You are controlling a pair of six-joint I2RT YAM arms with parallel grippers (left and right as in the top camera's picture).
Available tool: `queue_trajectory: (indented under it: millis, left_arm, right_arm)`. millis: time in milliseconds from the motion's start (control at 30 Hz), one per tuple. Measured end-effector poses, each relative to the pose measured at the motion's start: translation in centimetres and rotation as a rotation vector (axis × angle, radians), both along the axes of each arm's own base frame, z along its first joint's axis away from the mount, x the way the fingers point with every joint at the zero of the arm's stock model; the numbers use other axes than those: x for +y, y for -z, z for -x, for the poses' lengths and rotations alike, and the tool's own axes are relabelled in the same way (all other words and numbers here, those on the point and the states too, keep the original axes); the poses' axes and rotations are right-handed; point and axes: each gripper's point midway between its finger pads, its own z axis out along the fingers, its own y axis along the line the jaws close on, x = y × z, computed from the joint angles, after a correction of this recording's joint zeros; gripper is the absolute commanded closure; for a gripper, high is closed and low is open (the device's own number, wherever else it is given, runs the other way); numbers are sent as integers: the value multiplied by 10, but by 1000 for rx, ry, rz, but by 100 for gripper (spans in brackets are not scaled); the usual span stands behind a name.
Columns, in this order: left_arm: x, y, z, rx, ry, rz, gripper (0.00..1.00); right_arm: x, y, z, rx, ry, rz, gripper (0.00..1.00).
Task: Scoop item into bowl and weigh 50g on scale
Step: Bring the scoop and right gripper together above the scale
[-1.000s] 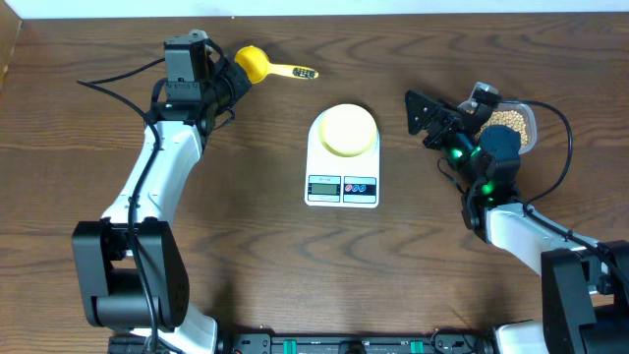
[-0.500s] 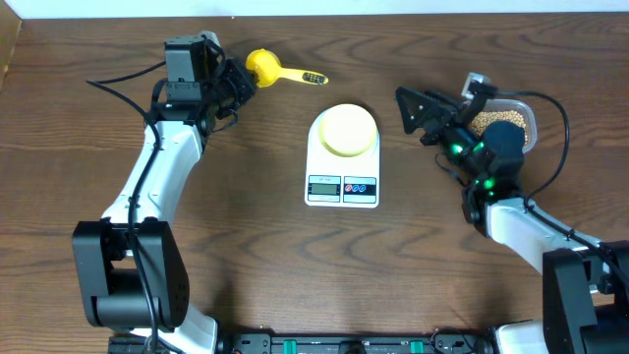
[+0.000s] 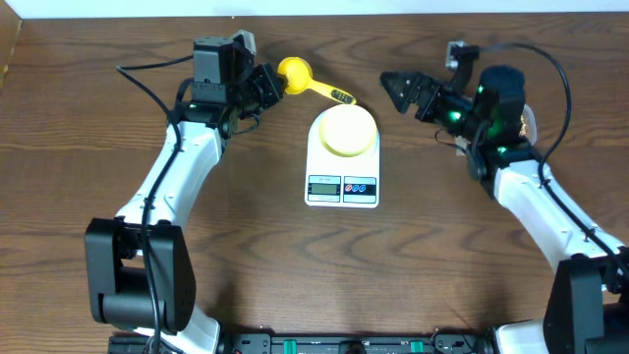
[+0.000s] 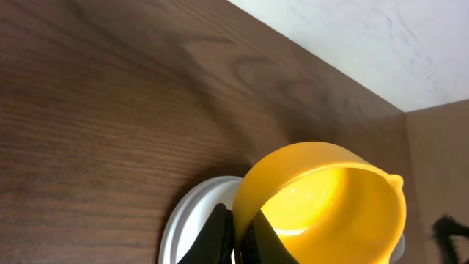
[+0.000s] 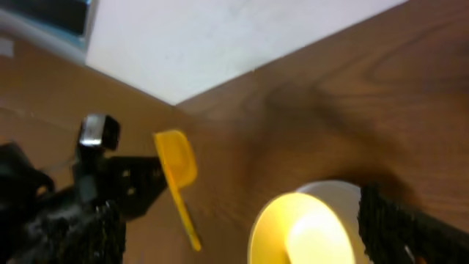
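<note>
We've swung the left gripper point(image 3: 267, 85), clamping the empty scoop point(image 3: 295, 72), and the wide-open right gripper point(image 3: 398, 90) toward the bowl point(image 3: 345, 130); scooping is yet to start.

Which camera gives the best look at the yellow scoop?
Overhead: the whole scoop, cup and handle, shows sharply. Left wrist shows only its cup close up, with the handle hidden. Right wrist shows the scoop whole but blurred.
</note>
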Motion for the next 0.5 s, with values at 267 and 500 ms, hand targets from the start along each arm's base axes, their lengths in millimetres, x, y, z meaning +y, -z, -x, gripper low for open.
queue_trajectory:
  millis: [267,500]
  left_arm:
    - [-2,-1,1,-4,15,2,92]
    - [-7,-2,4,22,17,52,92]
  right_arm:
    - [13,-22,8,-66,-121,2,1]
    - [18,-25,8,-82,-123,1,2]
